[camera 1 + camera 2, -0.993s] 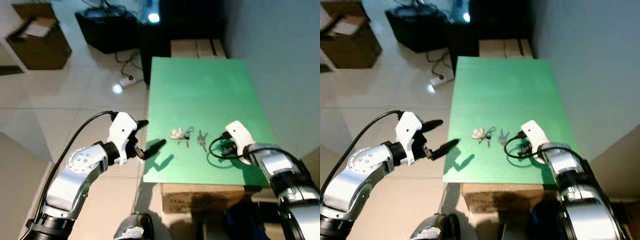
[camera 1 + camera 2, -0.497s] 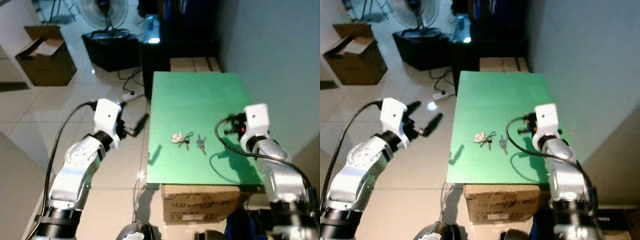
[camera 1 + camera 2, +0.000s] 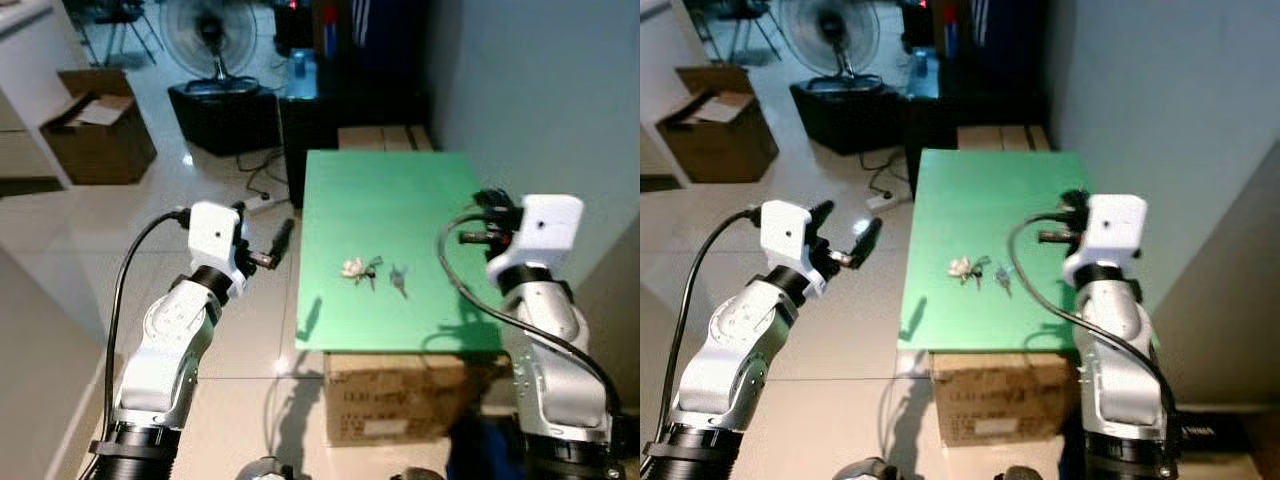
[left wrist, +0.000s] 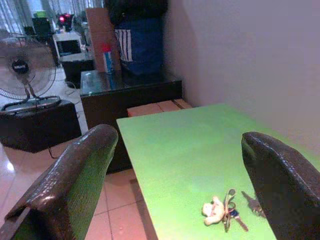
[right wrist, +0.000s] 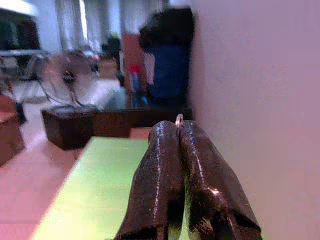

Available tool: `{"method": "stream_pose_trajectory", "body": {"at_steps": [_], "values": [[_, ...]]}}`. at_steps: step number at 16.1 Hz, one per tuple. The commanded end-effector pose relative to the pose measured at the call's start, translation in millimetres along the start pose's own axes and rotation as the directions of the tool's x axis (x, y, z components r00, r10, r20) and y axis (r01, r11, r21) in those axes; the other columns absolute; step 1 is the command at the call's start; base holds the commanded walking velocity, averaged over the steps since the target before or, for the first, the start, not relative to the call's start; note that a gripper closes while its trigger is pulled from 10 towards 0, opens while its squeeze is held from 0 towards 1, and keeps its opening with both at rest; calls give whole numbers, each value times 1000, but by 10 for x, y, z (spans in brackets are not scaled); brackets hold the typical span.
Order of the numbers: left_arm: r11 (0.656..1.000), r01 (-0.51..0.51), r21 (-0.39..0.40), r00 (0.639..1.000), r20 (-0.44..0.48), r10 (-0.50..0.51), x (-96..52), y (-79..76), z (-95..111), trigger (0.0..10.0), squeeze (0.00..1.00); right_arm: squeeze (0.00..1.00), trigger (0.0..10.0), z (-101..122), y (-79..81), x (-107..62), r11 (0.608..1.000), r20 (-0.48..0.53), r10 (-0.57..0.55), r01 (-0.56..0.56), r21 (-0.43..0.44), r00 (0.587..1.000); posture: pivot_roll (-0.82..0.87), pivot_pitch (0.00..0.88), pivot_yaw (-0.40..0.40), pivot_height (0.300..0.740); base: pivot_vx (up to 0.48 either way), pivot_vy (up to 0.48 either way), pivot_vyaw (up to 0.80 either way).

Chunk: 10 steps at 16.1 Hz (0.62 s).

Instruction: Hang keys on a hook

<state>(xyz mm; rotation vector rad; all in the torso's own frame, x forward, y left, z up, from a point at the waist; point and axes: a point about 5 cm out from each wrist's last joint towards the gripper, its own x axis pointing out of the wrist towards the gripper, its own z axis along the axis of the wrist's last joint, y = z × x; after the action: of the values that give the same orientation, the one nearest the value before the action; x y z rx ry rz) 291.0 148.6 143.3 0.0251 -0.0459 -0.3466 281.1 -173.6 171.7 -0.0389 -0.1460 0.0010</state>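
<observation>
Centrally, keys (image 3: 372, 271) on green table (image 3: 420, 190) between spread left gripper (image 3: 262, 243), pinched-together right gripper (image 3: 480, 218).

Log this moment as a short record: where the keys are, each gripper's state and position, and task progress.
keys: lying on the green table, two bunches side by side; keys with a small white charm, second bunch to its right
left gripper: open, raised over the floor left of the table
right gripper: shut, a small ring at its tips, raised above the table's right side
progress: keys not picked up
</observation>
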Motion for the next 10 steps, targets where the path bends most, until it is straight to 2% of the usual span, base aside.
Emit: {"method": "stream_pose_trajectory", "body": {"at_steps": [1,2,3,4,6,10], "values": [[1000,-23,11,999,44,22,7,6,113,10000,0,0,2078,147,92,-12,998,71,62,-62,-3,996,-109,0,51,718,0,0,0],[1000,-24,16,999,47,24,4,9,123,10000,0,0,4824,175,129,-11,997,87,81,-81,-4,993,-107,0,41,718,0,0,0],[999,-35,18,998,55,33,-3,14,135,10000,0,0,9490,191,178,-1,994,90,108,-108,-6,990,-108,0,37,718,0,0,0],[999,-42,17,997,60,41,-7,13,138,10000,0,0,10000,209,220,-1,990,98,138,-136,-30,986,-108,0,35,718,0,0,0],[998,-59,16,996,68,58,-11,9,142,10000,0,0,10000,226,305,-6,976,96,214,-208,-69,972,-108,0,34,718,0,0,0],[996,-89,32,993,81,86,-10,33,174,10000,0,0,10000,274,422,-26,951,118,307,-298,-86,944,-94,0,21,718,0,0,800]]}}
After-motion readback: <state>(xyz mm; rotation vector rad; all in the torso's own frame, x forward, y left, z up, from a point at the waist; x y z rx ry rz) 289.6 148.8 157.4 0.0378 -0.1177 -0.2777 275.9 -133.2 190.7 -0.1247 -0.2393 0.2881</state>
